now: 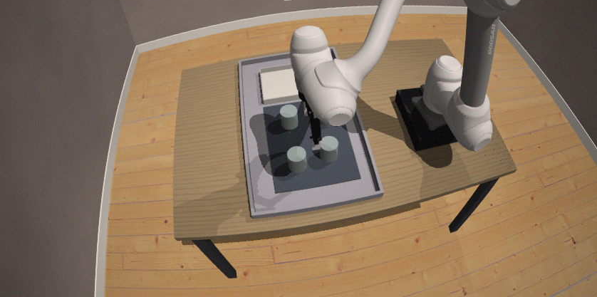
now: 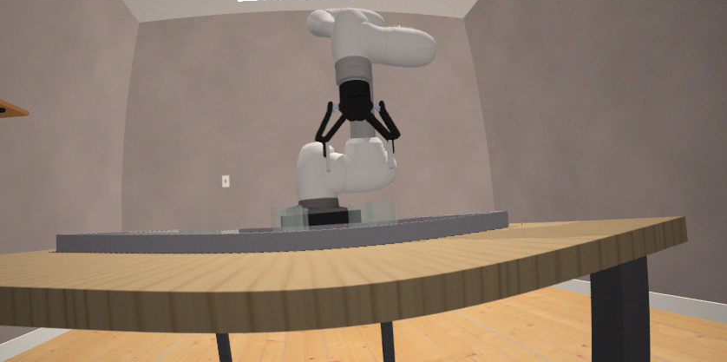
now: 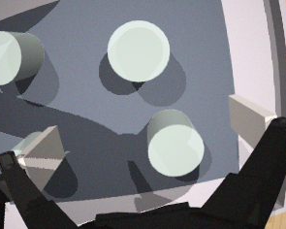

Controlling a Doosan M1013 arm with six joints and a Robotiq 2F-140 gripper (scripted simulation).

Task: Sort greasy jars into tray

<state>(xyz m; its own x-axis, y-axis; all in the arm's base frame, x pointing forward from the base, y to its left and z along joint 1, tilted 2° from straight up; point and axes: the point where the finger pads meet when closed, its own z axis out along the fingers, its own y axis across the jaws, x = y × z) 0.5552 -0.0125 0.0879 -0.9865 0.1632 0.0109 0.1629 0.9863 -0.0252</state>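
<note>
Three jars show from above; my gripper [image 2: 359,155] hangs spread and empty over the mat [image 1: 334,174], nearest jar [image 1: 328,149] just below, toward the tabletop's front edge.

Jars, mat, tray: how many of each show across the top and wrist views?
Glass jars: 4 (the top view shows only 3)
Drying mat: 1
Tray: 1
Total: 6
</note>
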